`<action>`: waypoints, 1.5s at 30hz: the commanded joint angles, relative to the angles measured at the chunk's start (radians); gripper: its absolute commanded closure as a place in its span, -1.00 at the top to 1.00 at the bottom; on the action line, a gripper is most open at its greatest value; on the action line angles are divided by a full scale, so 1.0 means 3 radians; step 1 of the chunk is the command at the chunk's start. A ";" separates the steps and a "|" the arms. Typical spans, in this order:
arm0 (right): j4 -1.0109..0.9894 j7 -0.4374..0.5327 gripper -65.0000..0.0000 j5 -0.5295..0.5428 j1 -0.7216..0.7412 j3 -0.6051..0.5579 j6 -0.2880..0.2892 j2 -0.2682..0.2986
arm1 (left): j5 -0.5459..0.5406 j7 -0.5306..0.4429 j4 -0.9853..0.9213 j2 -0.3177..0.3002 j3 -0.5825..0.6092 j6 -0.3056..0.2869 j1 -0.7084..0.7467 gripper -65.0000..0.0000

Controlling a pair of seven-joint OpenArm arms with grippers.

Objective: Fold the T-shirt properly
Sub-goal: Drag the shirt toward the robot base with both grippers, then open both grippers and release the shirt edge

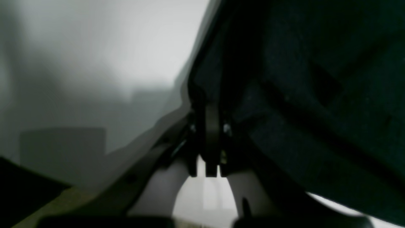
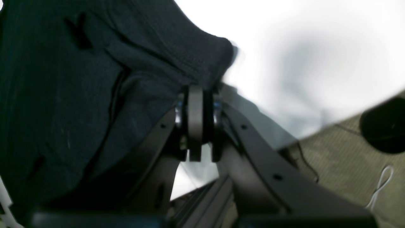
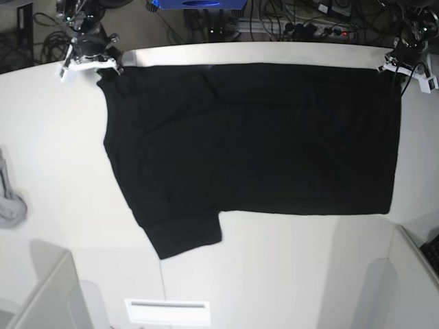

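Observation:
The black T-shirt (image 3: 254,137) lies spread on the white table (image 3: 55,137), plain side up, with one sleeve (image 3: 185,236) sticking out toward the near left. My right gripper (image 3: 103,68) is at the shirt's far left corner. In the right wrist view it (image 2: 196,91) is shut on a bunched edge of the black cloth (image 2: 95,79). My left gripper (image 3: 387,68) is at the far right corner. In the left wrist view it (image 1: 210,107) is shut on the cloth's edge (image 1: 316,95). No print shows.
Cables and a blue device (image 3: 199,5) lie beyond the table's far edge. A grey object (image 3: 10,205) sits at the left edge. A white label (image 3: 168,310) lies near the front, and white panels (image 3: 48,295) stand at the front corners.

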 commanded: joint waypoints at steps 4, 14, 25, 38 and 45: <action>0.0062 0.0012 -1.00 -0.0001 -0.0094 0.0165 0.0032 -0.0076 | 0.0052 0.0060 0.0073 -0.0034 -0.0009 -0.0008 0.0068 -1.00; 0.0062 0.0012 -1.00 -0.0001 -0.0119 0.0175 0.0032 -0.0091 | 0.0052 0.0065 0.0079 0.0032 -0.0009 -0.0008 0.0130 -1.00; 0.0262 0.0012 -0.43 -0.0001 -0.0165 0.0180 0.0032 -0.0086 | 0.0052 0.0065 0.0084 0.0048 -0.0035 -0.0008 0.0176 -0.85; 0.0369 0.0032 0.02 -0.0026 -0.0109 0.0375 0.0032 -0.0091 | 0.0052 0.0060 0.0912 0.0119 -0.0418 -0.0008 0.0186 0.90; 0.0415 0.0007 0.03 -0.0031 0.0193 0.0538 0.0032 0.0124 | 0.0052 0.0060 0.1270 0.0104 -0.0623 -0.0008 -0.0008 0.89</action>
